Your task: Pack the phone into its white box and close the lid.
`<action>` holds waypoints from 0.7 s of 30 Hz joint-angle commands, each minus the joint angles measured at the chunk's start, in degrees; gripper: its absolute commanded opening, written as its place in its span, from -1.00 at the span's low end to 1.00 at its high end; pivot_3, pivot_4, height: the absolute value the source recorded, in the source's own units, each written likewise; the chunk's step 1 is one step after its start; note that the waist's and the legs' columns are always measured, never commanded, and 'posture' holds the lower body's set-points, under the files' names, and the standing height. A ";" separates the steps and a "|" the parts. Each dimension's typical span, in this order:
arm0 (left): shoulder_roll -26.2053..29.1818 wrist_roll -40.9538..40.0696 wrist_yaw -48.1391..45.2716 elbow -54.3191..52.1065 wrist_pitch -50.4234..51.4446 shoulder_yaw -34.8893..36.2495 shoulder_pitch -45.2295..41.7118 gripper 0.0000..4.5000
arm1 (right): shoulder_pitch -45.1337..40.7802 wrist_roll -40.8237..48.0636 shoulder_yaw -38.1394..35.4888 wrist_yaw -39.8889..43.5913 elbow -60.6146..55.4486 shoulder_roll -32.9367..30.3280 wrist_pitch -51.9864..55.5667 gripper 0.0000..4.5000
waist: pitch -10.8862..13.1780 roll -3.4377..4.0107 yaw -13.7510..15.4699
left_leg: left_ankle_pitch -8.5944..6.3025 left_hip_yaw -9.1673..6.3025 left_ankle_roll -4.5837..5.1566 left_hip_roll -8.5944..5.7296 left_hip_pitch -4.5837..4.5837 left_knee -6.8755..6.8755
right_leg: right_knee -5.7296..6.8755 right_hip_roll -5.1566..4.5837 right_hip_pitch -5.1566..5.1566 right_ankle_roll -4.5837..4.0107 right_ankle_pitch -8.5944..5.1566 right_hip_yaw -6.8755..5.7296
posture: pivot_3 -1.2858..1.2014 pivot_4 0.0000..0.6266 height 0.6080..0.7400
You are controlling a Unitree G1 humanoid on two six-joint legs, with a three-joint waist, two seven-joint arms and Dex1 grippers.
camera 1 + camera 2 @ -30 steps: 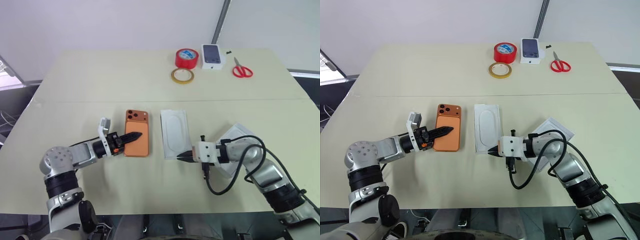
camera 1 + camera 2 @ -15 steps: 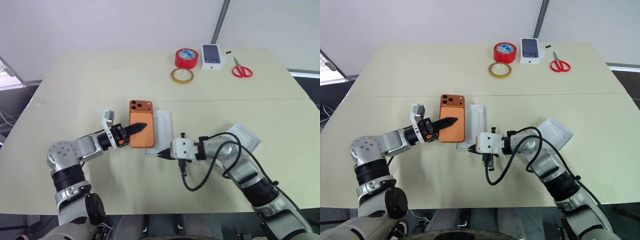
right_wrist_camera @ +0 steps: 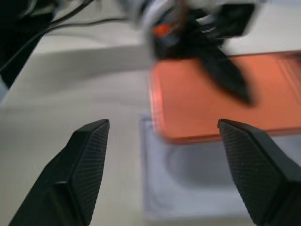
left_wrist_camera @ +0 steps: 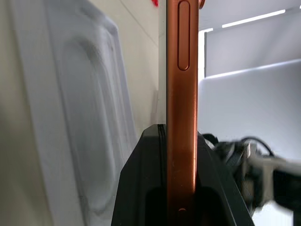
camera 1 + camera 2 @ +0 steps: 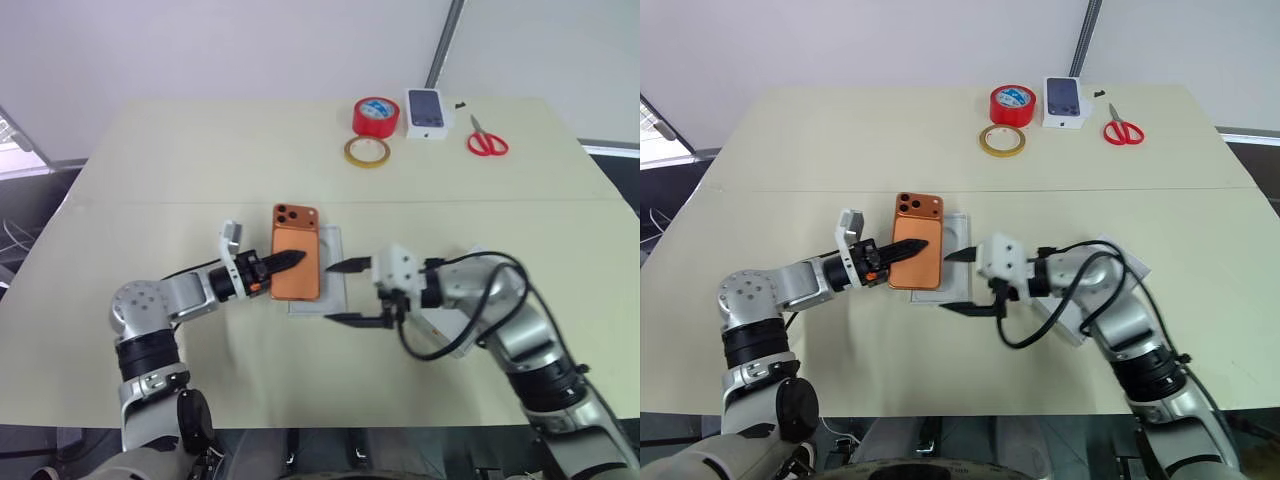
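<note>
Beige tabletop (image 5: 150, 170): left end effector (image 5: 285, 262) pinches the phone (image 5: 296, 265) at frame center, above the white box tray. Right end effector (image 5: 350, 292) spread, empty. Transport step; next needs the white box, right under the phone.

left gripper (image 5: 285, 262): clamped on the phone (image 5: 296, 266), holding it over the white box tray
right gripper (image 5: 342, 292): jaws wide apart, just beside the tray
worktop (image 5: 200, 160) far edge: red tape roll (image 5: 374, 116), scissors (image 5: 487, 137)
</note>
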 commanded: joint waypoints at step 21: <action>0.50 -1.80 6.02 -5.49 -0.26 -3.76 -1.29 0.97 | 0.41 -1.59 -4.87 -3.62 10.92 -0.70 -8.14 0.80 | -0.01 0.02 -0.27 | 0.03 0.02 -0.03 0.03 0.02 0.00 | 0.05 0.03 0.00 0.00 0.00 0.01 | 0.03 -0.52 1.00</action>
